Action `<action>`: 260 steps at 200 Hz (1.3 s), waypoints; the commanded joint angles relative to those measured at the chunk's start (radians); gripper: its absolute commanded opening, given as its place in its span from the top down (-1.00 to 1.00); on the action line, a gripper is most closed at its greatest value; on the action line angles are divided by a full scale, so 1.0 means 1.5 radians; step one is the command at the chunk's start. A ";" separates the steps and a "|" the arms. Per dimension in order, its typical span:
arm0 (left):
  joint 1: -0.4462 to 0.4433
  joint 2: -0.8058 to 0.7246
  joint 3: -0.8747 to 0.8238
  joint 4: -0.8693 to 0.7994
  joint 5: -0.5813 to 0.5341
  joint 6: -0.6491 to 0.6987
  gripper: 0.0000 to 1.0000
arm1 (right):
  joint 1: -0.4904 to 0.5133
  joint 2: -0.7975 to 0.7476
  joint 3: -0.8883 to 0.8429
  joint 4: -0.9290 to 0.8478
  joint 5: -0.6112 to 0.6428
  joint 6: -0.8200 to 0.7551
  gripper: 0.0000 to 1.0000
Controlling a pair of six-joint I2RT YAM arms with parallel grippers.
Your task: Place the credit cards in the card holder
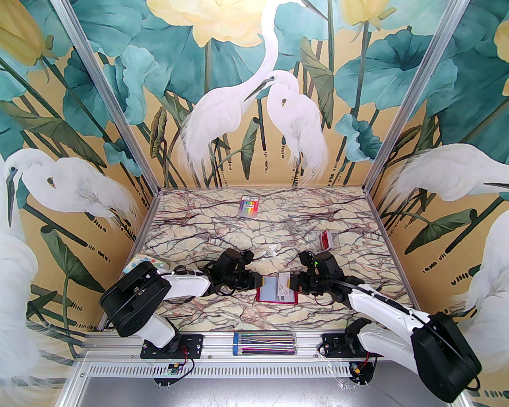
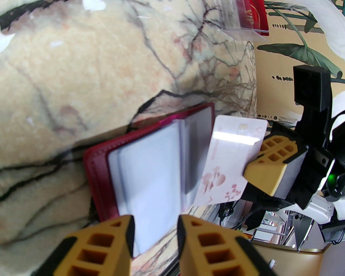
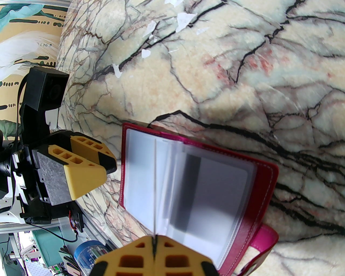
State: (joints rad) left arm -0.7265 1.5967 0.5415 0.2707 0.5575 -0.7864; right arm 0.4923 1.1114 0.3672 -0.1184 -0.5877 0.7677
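Note:
The dark red card holder [image 1: 274, 301] lies open on the marble table between the two arms, its clear sleeves fanned up [image 2: 94, 167] [image 3: 265, 183]. My right gripper [image 1: 293, 284] [image 3: 154, 242] is shut on a pale credit card [image 1: 284, 282] with a pink flower print [image 2: 229, 161]. It holds the card on edge [image 3: 155, 188] over the holder's sleeves. My left gripper [image 1: 258, 281] [image 2: 155, 223] [image 3: 89, 172] sits at the holder's left edge. Its jaws are a little apart, with nothing between them.
A rainbow-striped pack [image 1: 248, 205] lies at the back of the table. A clear plastic box with a red card [image 1: 326, 240] [image 2: 250, 16] is behind the right arm. A patterned item [image 1: 145, 262] is at the left edge, and a clear tube of pens [image 1: 264, 344] lies on the front rail.

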 commanded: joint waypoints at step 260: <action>-0.021 0.038 0.014 -0.017 -0.015 -0.002 0.55 | -0.002 0.101 0.006 0.018 -0.039 -0.001 1.00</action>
State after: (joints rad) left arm -0.7475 1.6318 0.5419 0.2790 0.5522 -0.7963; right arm 0.4904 1.2434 0.3672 -0.0536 -0.6327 0.7883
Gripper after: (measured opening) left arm 0.227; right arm 0.031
